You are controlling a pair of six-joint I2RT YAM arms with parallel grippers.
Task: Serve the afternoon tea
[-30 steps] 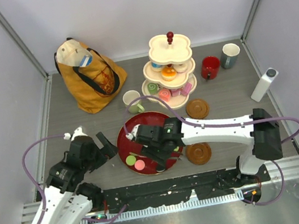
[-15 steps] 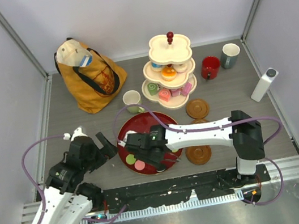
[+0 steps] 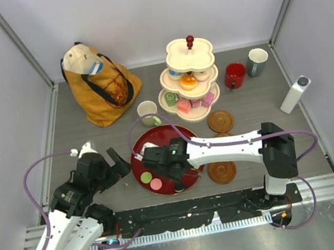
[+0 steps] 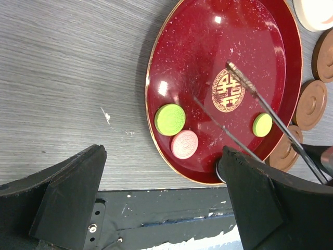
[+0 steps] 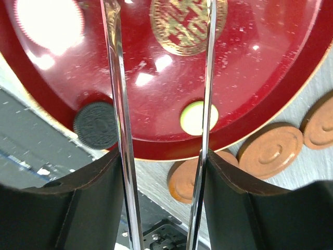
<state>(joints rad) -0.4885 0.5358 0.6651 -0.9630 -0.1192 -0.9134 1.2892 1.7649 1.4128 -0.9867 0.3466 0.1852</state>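
A grey wood-grain table (image 3: 255, 116) sits inside plain white walls, with a mustard tote bag (image 3: 99, 85) at the far left and a cream three-tier stand (image 3: 193, 79) of pastries at the back. The red mug (image 3: 234, 75) and grey-blue mug (image 3: 257, 61) stand to its right, and the pale green mug (image 3: 147, 112) just beyond the dark-red tray (image 3: 138, 162). My right pincer (image 5: 162, 166) hangs over that tray, half closed and clamped on a pair of thin metal tongs (image 5: 117, 104). The blades stand apart with nothing between them. On the tray lie a green macaron (image 4: 170, 119) touching a pink macaron (image 4: 184, 144), a dark biscuit (image 5: 96, 125) at the near rim and a small green macaron (image 5: 199, 117) just beside one blade. My left pincer (image 4: 164, 150) is spread fully wide and empty, just left of the tray. Brown saucers (image 3: 221, 171) lie right of the tray.
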